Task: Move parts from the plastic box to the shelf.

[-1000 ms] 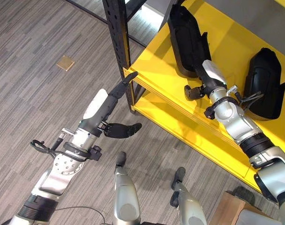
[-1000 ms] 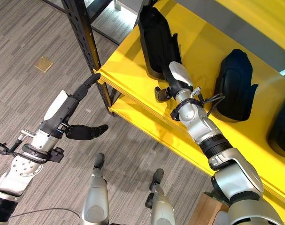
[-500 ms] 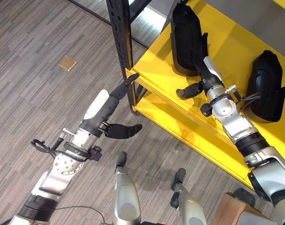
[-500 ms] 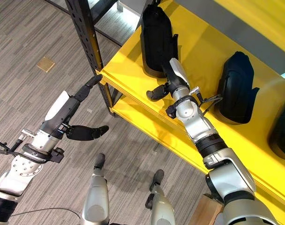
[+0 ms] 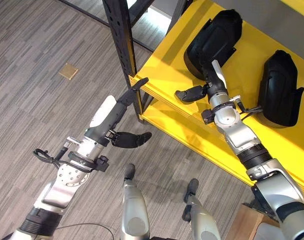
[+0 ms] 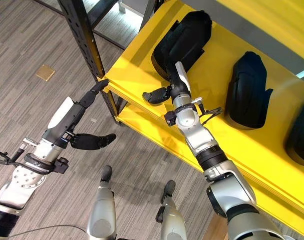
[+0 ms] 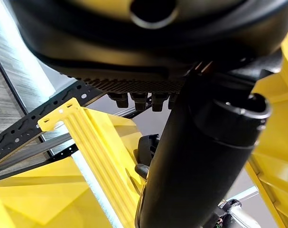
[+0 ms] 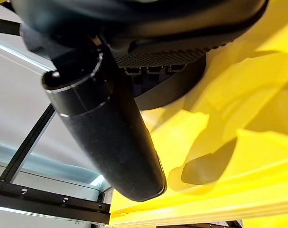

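On the yellow shelf [image 5: 164, 75] lies a black moulded part [image 5: 212, 40], its long side slanting toward the back right. My right hand [image 5: 212, 82] is open, its straight fingers against the part's near end and its thumb [image 5: 189, 93] spread out over the shelf. The right wrist view shows that thumb [image 8: 110, 128] and the part [image 8: 170, 90] just past the fingers. A second black part [image 5: 279, 90] lies further right, a third [image 6: 299, 132] beyond it. My left hand [image 5: 114, 112] is open and holds nothing, one fingertip at the shelf's front corner.
A black perforated upright [image 5: 119, 45] stands at the shelf's corner, close to my left hand. A lower yellow shelf [image 5: 192, 137] runs beneath. A small brown plate [image 5: 68, 71] is set in the grey floor. A wooden box corner [image 5: 242, 225] is at the lower right.
The near black part has turned on the shelf, its far end swinging to the right. My right hand moved left along the shelf. The left hand stayed put.
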Controlling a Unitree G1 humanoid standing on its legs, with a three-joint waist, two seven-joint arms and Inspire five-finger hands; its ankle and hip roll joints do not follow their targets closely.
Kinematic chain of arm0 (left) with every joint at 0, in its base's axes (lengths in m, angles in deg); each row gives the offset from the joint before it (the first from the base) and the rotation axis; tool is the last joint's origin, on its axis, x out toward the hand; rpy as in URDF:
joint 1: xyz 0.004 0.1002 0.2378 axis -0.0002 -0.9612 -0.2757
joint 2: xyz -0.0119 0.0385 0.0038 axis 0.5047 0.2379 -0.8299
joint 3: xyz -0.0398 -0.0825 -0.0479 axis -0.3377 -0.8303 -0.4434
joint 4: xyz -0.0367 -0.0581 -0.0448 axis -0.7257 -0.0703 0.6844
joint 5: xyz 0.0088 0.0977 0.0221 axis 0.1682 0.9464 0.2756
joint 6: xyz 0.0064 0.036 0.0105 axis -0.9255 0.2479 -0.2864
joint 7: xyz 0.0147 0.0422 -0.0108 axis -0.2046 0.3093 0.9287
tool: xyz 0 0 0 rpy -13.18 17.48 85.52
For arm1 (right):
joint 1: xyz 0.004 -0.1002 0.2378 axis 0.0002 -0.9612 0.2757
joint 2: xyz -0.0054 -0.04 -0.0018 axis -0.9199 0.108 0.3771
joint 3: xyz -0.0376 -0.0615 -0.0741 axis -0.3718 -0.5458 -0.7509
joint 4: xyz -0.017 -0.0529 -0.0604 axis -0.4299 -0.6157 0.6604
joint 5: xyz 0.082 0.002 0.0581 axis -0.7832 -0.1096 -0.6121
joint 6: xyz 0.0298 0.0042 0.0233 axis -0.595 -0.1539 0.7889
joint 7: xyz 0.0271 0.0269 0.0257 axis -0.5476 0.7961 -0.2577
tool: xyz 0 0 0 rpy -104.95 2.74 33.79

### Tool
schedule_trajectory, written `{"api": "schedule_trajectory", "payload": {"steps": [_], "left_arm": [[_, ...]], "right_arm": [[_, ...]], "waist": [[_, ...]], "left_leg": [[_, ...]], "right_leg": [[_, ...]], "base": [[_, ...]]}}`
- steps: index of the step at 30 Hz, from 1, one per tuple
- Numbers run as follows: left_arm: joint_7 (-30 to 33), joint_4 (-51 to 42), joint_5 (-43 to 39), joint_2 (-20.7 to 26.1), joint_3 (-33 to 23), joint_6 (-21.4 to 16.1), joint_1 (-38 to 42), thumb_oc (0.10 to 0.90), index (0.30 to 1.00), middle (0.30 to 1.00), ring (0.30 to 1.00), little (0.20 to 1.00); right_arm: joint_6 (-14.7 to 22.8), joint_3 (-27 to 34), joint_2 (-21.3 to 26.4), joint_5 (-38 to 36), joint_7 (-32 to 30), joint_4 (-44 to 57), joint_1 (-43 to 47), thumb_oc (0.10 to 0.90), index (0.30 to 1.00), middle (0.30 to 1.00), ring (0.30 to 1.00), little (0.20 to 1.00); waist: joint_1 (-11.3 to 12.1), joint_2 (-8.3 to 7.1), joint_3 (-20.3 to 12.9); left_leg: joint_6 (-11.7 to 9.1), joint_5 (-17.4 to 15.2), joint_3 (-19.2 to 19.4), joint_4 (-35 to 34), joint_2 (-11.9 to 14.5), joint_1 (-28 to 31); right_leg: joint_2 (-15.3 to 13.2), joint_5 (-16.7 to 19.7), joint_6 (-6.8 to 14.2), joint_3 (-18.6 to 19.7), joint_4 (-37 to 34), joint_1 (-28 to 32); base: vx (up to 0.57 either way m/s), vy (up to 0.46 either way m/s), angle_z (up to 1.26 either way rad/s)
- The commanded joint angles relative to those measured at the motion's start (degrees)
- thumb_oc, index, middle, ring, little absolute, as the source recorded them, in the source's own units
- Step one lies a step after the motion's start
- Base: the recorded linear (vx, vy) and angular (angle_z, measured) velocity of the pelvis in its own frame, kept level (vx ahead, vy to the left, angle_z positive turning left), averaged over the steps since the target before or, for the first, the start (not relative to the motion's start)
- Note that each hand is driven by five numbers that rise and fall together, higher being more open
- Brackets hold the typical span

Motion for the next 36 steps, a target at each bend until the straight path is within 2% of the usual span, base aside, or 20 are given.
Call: {"api": "schedule_trajectory", "payload": {"steps": [1, 4, 8, 10, 11, 14, 20, 27, 36], "left_arm": [[4.13, -4.48, -1.25, -3.41, -0.94, -4.04, 3.6, 0.9, 1.0, 1.0, 1.0, 1.0], [4.5, -4.72, -1.18, -3.64, -0.91, -3.52, 3.84, 0.9, 1.0, 1.0, 1.0, 1.0], [4.97, -5.18, -1.07, -4.0, -0.91, -2.65, 3.99, 0.9, 1.0, 1.0, 1.0, 1.0], [4.92, -5.16, -1.07, -4.03, -0.83, -2.64, 4.02, 0.9, 1.0, 1.0, 1.0, 1.0], [4.78, -5.24, -1.39, -4.03, -0.83, -2.65, 3.91, 0.9, 1.0, 1.0, 1.0, 1.0], [4.67, -5.33, -1.65, -3.87, -0.78, -2.61, 3.9, 0.9, 1.0, 1.0, 1.0, 1.0], [3.96, -5.61, -2.09, -3.85, -0.96, -2.71, 3.69, 0.9, 1.0, 1.0, 1.0, 1.0], [2.47, -5.83, -2.87, -3.13, -1.69, -2.59, 3.42, 0.9, 1.0, 1.0, 1.0, 1.0], [1.36, -5.98, -3.15, -2.5, -2.12, -2.4, 2.93, 0.9, 1.0, 1.0, 1.0, 1.0]], "right_arm": [[-3.79, 0.2, -0.12, 2.78, -0.96, 0.77, -4.18, 0.9, 1.0, 1.0, 1.0, 1.0], [-4.14, 0.15, -0.14, 4.7, -0.59, 1.03, -4.11, 0.9, 1.0, 1.0, 1.0, 1.0], [-5.23, -0.71, 0.61, 12.07, 0.24, 2.68, -3.82, 0.9, 1.0, 1.0, 1.0, 1.0], [-5.29, -0.93, 0.88, 12.95, 0.59, 2.77, -3.57, 0.9, 1.0, 1.0, 1.0, 1.0], [-5.95, -1.57, 1.6, 16.84, 0.66, 2.96, -3.14, 0.9, 1.0, 1.0, 1.0, 1.0], [-6.73, -2.25, 2.32, 19.72, 0.94, 3.18, -2.42, 0.9, 1.0, 1.0, 1.0, 1.0], [-9.41, -3.64, 3.75, 21.62, 4.76, 3.5, -1.67, 0.9, 1.0, 1.0, 1.0, 1.0], [-10.08, -5.34, 5.9, 26.84, 10.47, 3.24, -0.9, 0.9, 1.0, 1.0, 1.0, 1.0], [-12.57, -6.42, 8.24, 27.88, 12.12, 2.33, -0.69, 0.9, 1.0, 1.0, 1.0, 1.0]], "waist": [[-0.33, 0.83, -3.32], [-0.58, 1.01, -3.35], [-0.94, 1.28, -3.35], [-0.9, 1.25, -3.4], [-0.82, 1.3, -3.53], [-0.78, 1.29, -3.67], [-0.56, 0.81, -3.71], [-0.24, 0.02, -3.87], [0.04, -1.09, -4.19]], "left_leg": [[2.87, 6.74, 3.78, -3.74, -0.27, -5.18], [2.89, 6.69, 3.91, -3.72, -0.28, -5.17], [2.98, 6.54, 4.09, -3.85, -0.34, -4.94], [2.98, 6.53, 4.05, -3.83, -0.41, -5.0], [3.0, 6.45, 3.99, -3.67, -0.53, -5.15], [3.03, 6.34, 3.92, -3.62, -0.55, -5.14], [3.03, 6.29, 3.72, -3.31, -0.58, -5.39], [2.98, 6.26, 3.59, -3.12, -0.5, -5.48], [2.93, 6.28, 3.47, -2.66, -0.29, -5.75]], "right_leg": [[0.71, -16.54, -1.57, 3.42, 7.89, 8.69], [0.65, -16.55, -1.58, 3.62, 7.94, 8.5], [0.52, -16.45, -1.54, 3.92, 8.13, 7.98], [0.52, -16.44, -1.54, 3.94, 8.09, 7.98], [0.49, -16.41, -1.53, 3.98, 8.04, 7.96], [0.48, -16.36, -1.48, 3.91, 8.04, 7.91], [0.56, -16.29, -1.43, 3.86, 7.94, 8.05], [0.81, -16.15, -1.3, 3.66, 7.9, 8.15], [1.15, -16.13, -1.22, 3.54, 7.81, 8.69]], "base": [[-0.02, 0.062, -0.07], [-0.01, 0.03, -0.02], [-0.01, 0.031, -0.04], [0.0, 0.0, 0.0], [0.0, 0.0, 0.0], [0.0, 0.0, 0.0], [0.0, 0.0, 0.0], [0.01, -0.02, 0.0], [0.02, -0.021, 0.01]]}}
